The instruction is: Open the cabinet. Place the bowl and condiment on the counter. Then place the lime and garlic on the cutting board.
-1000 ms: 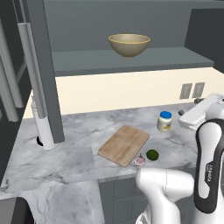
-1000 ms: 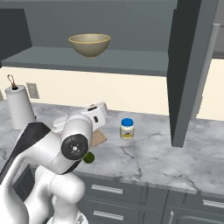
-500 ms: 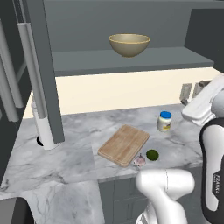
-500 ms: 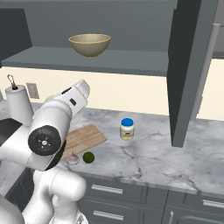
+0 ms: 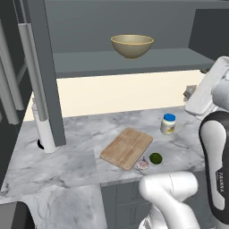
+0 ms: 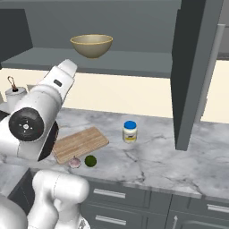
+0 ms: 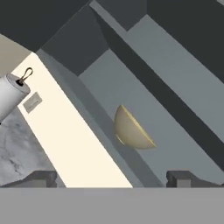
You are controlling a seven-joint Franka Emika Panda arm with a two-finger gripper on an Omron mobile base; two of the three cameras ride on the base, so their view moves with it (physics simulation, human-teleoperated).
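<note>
The cabinet point(image 5: 134, 62) stands open, and the tan bowl point(image 5: 132, 45) point(image 6: 91, 44) rests on its shelf. In the hand view the bowl point(image 7: 131, 130) lies ahead, tilted by the hand's roll, well beyond my open gripper point(image 7: 111, 179), which holds nothing. The blue-lidded condiment point(image 5: 168, 124) point(image 6: 129, 131) stands on the marble counter point(image 5: 80, 134). The cutting board point(image 5: 126, 147) point(image 6: 80, 143) lies flat on the counter. The lime point(image 5: 155, 158) point(image 6: 91, 160) and garlic point(image 5: 142, 164) point(image 6: 74, 162) sit on the counter just off the board's near edge.
A paper towel roll point(image 6: 15, 96) point(image 7: 11, 94) stands at the counter's left, partly behind the open left door point(image 5: 44, 76). The right door point(image 6: 192, 76) hangs open over the counter. A tall dark unit point(image 5: 9, 89) rises at far left. Drawers point(image 6: 134, 201) run below.
My arm has swung upward, lifting the hand from counter height to near the shelf's level. The bowl, jar, lime, garlic and board have not moved.
</note>
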